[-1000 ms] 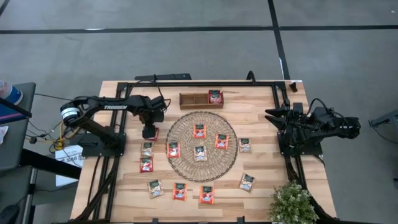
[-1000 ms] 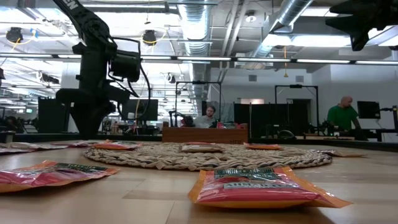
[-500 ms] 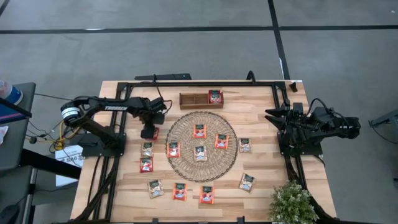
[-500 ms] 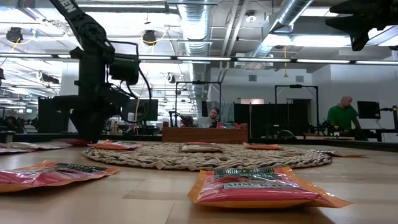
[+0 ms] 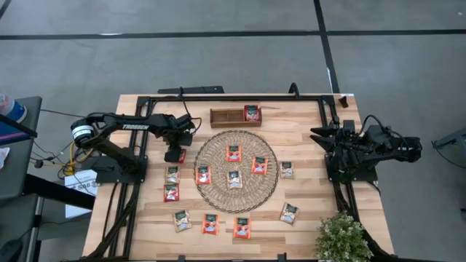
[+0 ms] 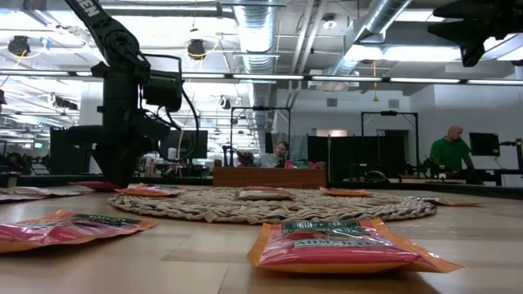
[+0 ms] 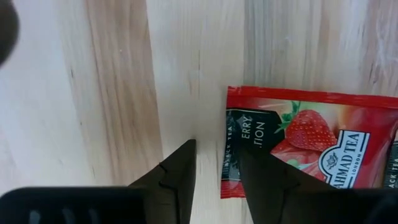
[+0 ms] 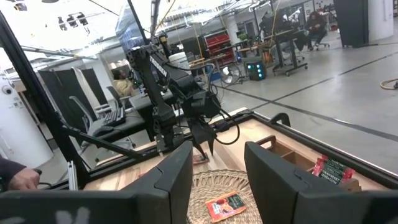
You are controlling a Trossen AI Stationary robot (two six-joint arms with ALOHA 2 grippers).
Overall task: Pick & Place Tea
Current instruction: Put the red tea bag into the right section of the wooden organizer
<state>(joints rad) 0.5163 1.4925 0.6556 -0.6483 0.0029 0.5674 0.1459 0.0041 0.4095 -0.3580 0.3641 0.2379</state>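
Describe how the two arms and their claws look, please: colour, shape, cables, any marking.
Both arms are black and jointed. The left arm bears white lettering along one link, and a white ring sits at its base joint; black cables loop near its wrist. The left claw has two dark, flat fingers tapering to wedge-shaped tips. The right claw has the same two dark fingers. The right arm is a black mass with no readable marking.
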